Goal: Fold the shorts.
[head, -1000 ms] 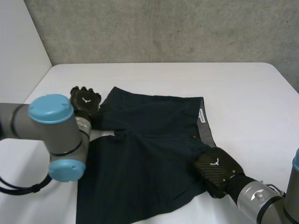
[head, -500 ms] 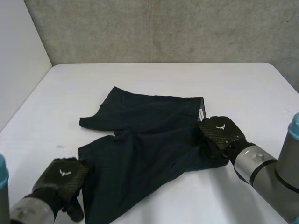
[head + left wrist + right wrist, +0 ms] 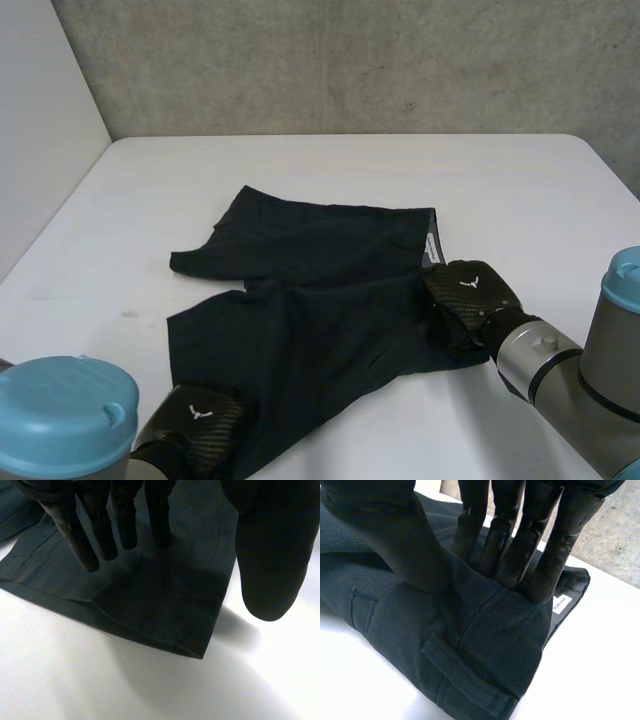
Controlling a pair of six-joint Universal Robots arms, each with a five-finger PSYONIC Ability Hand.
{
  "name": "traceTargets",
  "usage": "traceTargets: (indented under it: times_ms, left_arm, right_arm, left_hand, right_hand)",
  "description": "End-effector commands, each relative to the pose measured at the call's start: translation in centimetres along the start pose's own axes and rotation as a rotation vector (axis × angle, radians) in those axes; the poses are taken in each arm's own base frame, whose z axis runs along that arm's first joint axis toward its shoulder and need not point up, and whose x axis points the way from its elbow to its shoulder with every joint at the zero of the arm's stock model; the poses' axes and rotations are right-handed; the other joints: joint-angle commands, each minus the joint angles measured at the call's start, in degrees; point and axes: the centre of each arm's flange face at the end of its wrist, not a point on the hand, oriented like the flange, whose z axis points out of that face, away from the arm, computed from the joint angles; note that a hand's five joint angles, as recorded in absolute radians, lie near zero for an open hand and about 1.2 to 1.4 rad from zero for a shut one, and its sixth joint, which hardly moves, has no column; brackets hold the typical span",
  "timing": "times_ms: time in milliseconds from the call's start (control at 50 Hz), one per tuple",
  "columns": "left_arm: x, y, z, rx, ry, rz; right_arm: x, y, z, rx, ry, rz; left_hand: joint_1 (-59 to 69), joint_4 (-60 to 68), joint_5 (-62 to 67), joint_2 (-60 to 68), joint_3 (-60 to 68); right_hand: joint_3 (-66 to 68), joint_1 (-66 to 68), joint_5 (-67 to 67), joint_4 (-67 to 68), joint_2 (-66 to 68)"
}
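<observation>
Dark navy shorts [image 3: 310, 310] lie spread on the white table [image 3: 330, 170], waistband to the right and both legs to the left. My right hand [image 3: 468, 300] rests on the near end of the waistband. In the right wrist view its thumb and fingers [image 3: 520, 540] pinch a raised fold of waistband cloth [image 3: 485, 645] with a belt loop. My left hand [image 3: 195, 425] is at the near leg's hem by the table's front edge. In the left wrist view its straight fingers [image 3: 100, 530] hover over the hem corner [image 3: 165, 610], thumb held apart.
A small white label [image 3: 432, 250] shows inside the waistband's far end. A grey concrete wall [image 3: 350, 60] runs behind the table. The left arm's blue-capped joint [image 3: 60, 420] stands at the near left corner.
My left hand has left the far leg, swung to the near edge and come onto the near leg's hem. My right hand has moved the near waistband end inward, bunching it.
</observation>
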Motion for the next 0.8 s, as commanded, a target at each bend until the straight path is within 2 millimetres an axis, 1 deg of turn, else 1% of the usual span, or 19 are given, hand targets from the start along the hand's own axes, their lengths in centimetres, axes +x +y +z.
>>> traceTargets:
  times_ms: [20,100,260,320,360,420,440,460,480,500,600,640,680,700,720,740,800]
  left_arm:
    - [0.2,-0.6,1.0,0.062,-0.068,0.008]
    - [0.1,-0.7,1.6,0.08,-0.141,0.013]
    - [0.8,0.2,2.5,0.038,-0.14,0.039]
    - [0.8,0.2,2.6,0.038,-0.143,0.039]
    - [0.8,0.1,2.6,0.042,-0.145,0.038]
    - [0.7,-0.3,2.4,0.061,-0.15,0.033]
    - [0.7,-0.3,2.3,0.062,-0.154,0.032]
    - [0.5,-0.6,2.2,0.071,-0.162,0.029]
    - [0.4,-0.8,2.1,0.079,-0.168,0.025]
    - [0.4,-1.0,1.9,0.089,-0.172,0.022]
    - [-0.2,-2.3,0.8,0.146,-0.185,0.013]
    - [-0.5,-2.9,-0.1,0.17,-0.19,0.024]
    - [-0.7,-3.3,-0.9,0.185,-0.191,0.048]
    - [-0.9,-3.5,-1.8,0.187,-0.19,0.097]
    - [-1.0,-3.4,-2.2,0.182,-0.19,0.128]
    - [-1.0,-3.4,-2.6,0.176,-0.189,0.162]
    - [-1.3,-2.9,-4.2,0.142,-0.189,0.285]
  right_arm:
    - [0.1,0.1,0.2,0.001,0.003,0.0]
    - [0.1,0.1,0.2,0.001,0.005,0.0]
    - [0.3,0.1,0.3,0.007,0.012,0.001]
    - [0.4,0.0,0.4,0.013,0.02,-0.001]
    - [0.5,0.0,0.4,0.015,0.03,-0.003]
    - [0.6,0.0,0.4,0.014,0.044,-0.004]
    - [0.6,0.0,0.4,0.014,0.046,-0.004]
    - [0.6,0.0,0.4,0.014,0.046,-0.004]
    - [0.6,0.0,0.4,0.014,0.046,-0.004]
    - [0.6,-0.1,0.4,0.015,0.047,-0.006]
    - [0.6,-0.6,0.3,0.02,0.044,-0.026]
    - [0.6,-0.8,0.1,0.013,0.04,-0.031]
    - [0.2,-1.7,-1.0,-0.005,0.016,-0.076]
    - [0.2,-2.3,-1.6,-0.009,0.01,-0.103]
    - [0.1,-2.7,-2.3,-0.018,0.004,-0.135]
    - [0.0,-3.3,-3.6,-0.043,-0.02,-0.215]
    - [-0.8,-3.6,-5.5,-0.102,-0.085,-0.352]
  left_hand:
    - [2.7,4.8,5.3,4.6,4.2]
    - [5.9,8.0,8.5,7.8,7.4]
    - [8.1,10.2,10.7,10.0,9.6]
    - [12.6,14.7,15.2,14.5,14.1]
    - [16.5,18.6,19.1,18.4,18.0]
    - [30.2,32.4,32.9,32.1,31.8]
    - [36.8,38.9,39.4,38.7,38.3]
    - [49.5,51.6,52.1,51.4,51.0]
    - [54.4,56.6,57.1,56.4,56.0]
    - [57.1,59.3,59.8,59.1,58.7]
    - [57.2,59.3,59.8,59.1,58.7]
    - [57.2,59.3,59.8,59.1,58.7]
    - [57.2,59.3,59.8,59.1,58.7]
    - [57.2,59.3,59.8,59.1,58.7]
    - [57.2,59.3,59.8,59.1,58.7]
    - [57.2,59.3,59.8,59.1,58.7]
    - [57.2,59.3,59.8,59.1,58.7]
  right_hand:
    - [12.0,23.0,14.8,11.6,12.4]
    - [12.0,23.0,14.8,11.6,12.4]
    - [12.0,23.0,14.8,11.6,12.4]
    - [12.0,23.0,14.8,11.6,12.4]
    - [12.0,23.0,14.8,11.6,12.4]
    - [12.0,23.0,14.8,11.6,12.4]
    - [12.0,23.0,14.8,11.6,12.4]
    - [12.0,23.0,14.8,11.6,12.4]
    - [12.0,23.0,14.8,11.6,12.4]
    - [12.0,23.0,14.8,11.6,12.4]
    - [12.0,23.0,14.8,11.6,12.4]
    - [12.0,23.0,14.8,11.6,12.4]
    - [12.0,23.0,14.8,11.6,12.4]
    - [12.0,23.0,14.8,11.6,12.4]
    - [12.0,23.0,14.8,11.6,12.4]
    - [12.0,23.0,14.8,11.6,12.4]
    - [12.0,23.0,14.8,11.6,12.4]
